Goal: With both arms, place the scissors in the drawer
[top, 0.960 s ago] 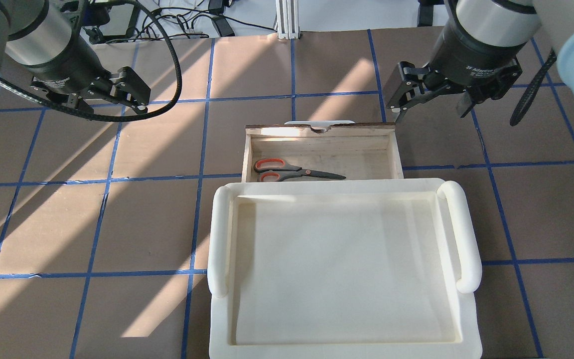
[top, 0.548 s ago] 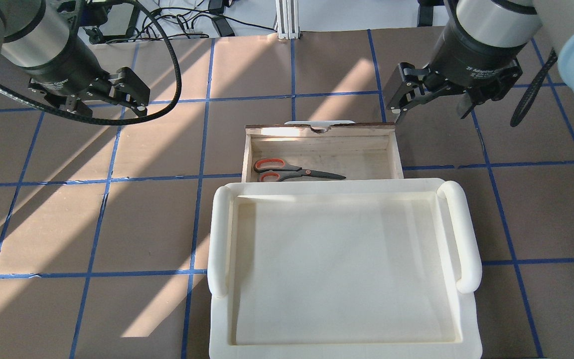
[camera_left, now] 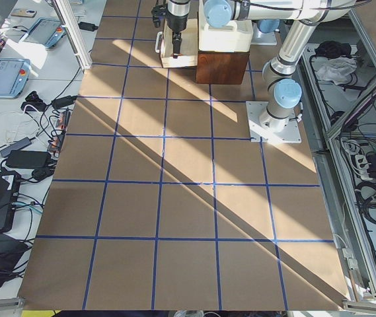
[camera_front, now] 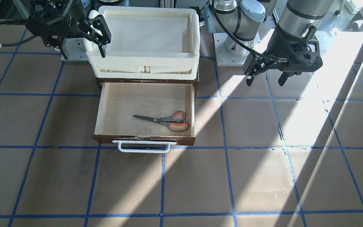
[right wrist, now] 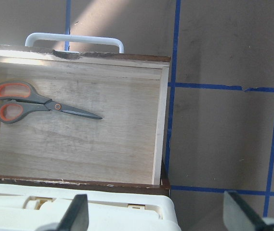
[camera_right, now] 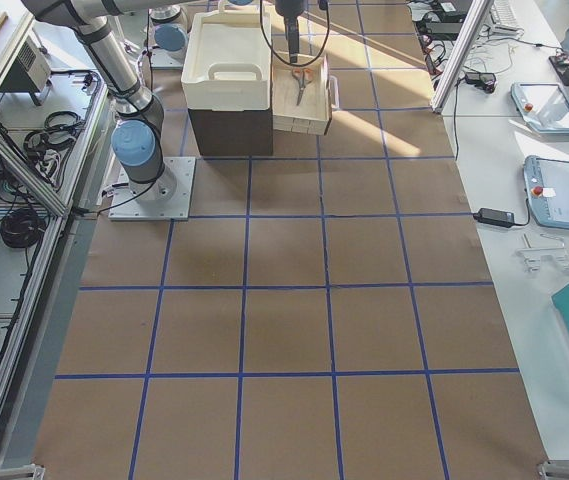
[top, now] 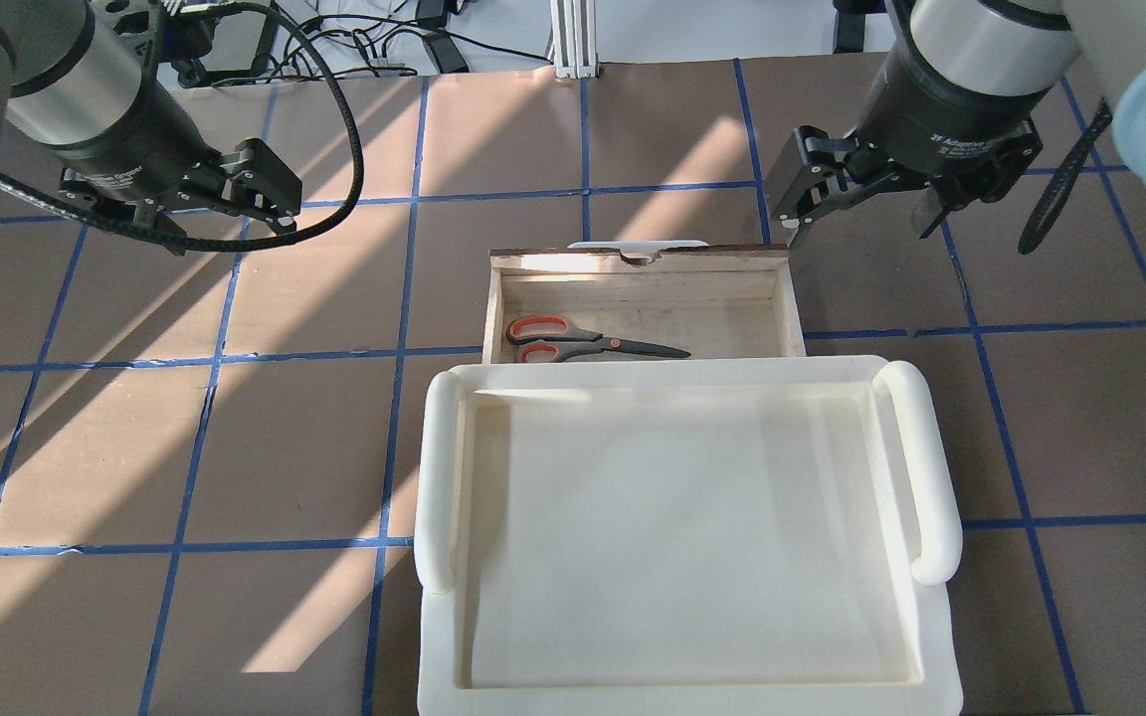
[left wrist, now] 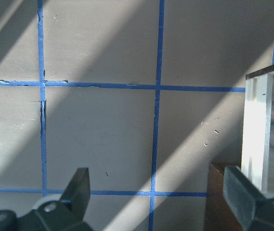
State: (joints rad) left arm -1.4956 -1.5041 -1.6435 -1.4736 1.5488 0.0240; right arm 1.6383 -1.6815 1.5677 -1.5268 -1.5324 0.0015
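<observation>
The scissors lie flat in the open drawer, handles toward my left; they also show in the front view and the right wrist view. The drawer has a dark wooden front and a white bar handle. My left gripper is open and empty over the table, left of the drawer; its fingers stand wide apart. My right gripper is open and empty beside the drawer's far right corner, with fingers wide apart.
A cream plastic tray sits on top of the dark brown cabinet that the drawer slides out of. The brown table has a blue tape grid. Cables and devices lie beyond the table's far edge.
The left arm has shifted very slightly. The right arm, the drawer and the scissors have not moved.
</observation>
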